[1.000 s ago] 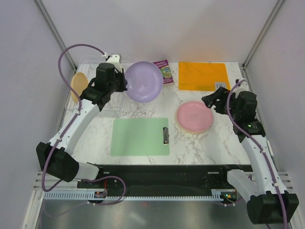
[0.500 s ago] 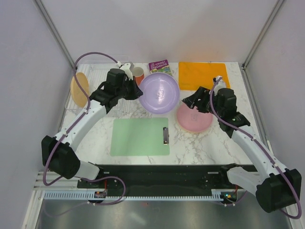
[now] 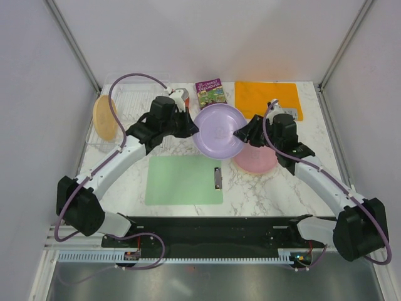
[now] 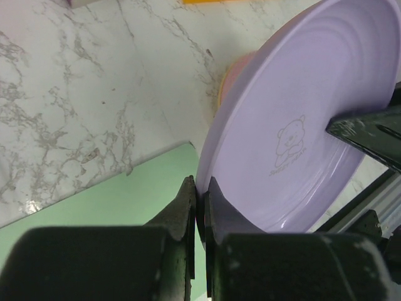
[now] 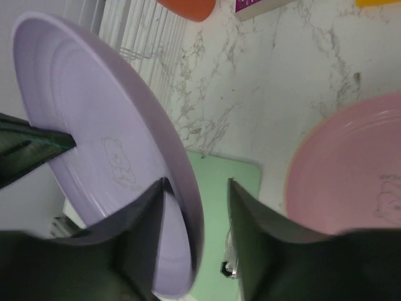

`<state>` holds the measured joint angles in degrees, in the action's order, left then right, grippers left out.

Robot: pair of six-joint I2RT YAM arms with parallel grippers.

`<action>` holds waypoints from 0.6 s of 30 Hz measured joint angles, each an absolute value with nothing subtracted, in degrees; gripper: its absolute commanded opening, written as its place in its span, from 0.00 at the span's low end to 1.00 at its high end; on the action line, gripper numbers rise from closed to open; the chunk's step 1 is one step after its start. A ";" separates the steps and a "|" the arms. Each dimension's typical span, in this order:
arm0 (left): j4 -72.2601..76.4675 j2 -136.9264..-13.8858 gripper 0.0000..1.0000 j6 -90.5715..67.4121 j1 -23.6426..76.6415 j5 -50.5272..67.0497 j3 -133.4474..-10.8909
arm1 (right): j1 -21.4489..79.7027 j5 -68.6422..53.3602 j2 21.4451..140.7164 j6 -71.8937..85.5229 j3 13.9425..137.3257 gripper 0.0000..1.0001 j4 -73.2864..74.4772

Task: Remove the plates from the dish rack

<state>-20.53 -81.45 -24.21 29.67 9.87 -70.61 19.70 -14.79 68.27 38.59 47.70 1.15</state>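
Bear print [image 4: 289, 143] on lilac plate [image 4: 332, 75]

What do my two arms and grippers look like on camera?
Both arms have white links with black joint housings: left arm, right arm. A purple cable loops along each. The left gripper and right gripper are black with flat, tapered fingers.

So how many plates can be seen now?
4: lilac plate in the left gripper, pink plate on a yellow one on the table, yellow-orange plate standing in the dish rack. Another may be hidden.
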 measured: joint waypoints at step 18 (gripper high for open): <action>-22.55 -77.38 1.00 -16.49 31.57 -19.81 -67.90 | 14.63 3.90 61.23 32.75 52.80 0.03 19.20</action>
<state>-22.55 -77.38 -16.49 31.57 -19.81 -67.90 14.63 3.90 61.23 32.75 52.80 19.20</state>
